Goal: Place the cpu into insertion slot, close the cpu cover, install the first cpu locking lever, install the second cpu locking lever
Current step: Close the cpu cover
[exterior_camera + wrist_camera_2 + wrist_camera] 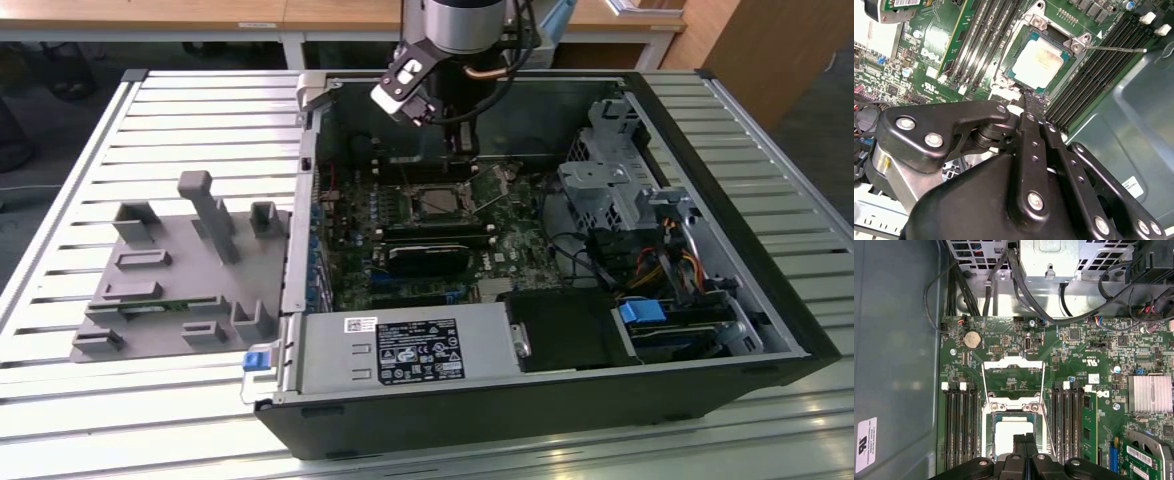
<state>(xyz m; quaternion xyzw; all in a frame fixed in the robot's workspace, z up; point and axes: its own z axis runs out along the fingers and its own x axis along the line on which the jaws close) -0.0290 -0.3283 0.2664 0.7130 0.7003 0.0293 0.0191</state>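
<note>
In the exterior view the arm reaches into the open computer case (534, 420), its gripper (458, 150) just above the insertion slot (434, 203). The second wrist view shows the cpu (1041, 60) seated there, silver top bare, one locking lever (1114, 49) sticking out sideways. In the first wrist view the fingers (1019, 444) press together on nothing over the chip, with the cpu cover (1013, 365) swung back beyond it.

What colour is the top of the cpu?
Pale silver-grey cpu, best in the second wrist view.
</note>
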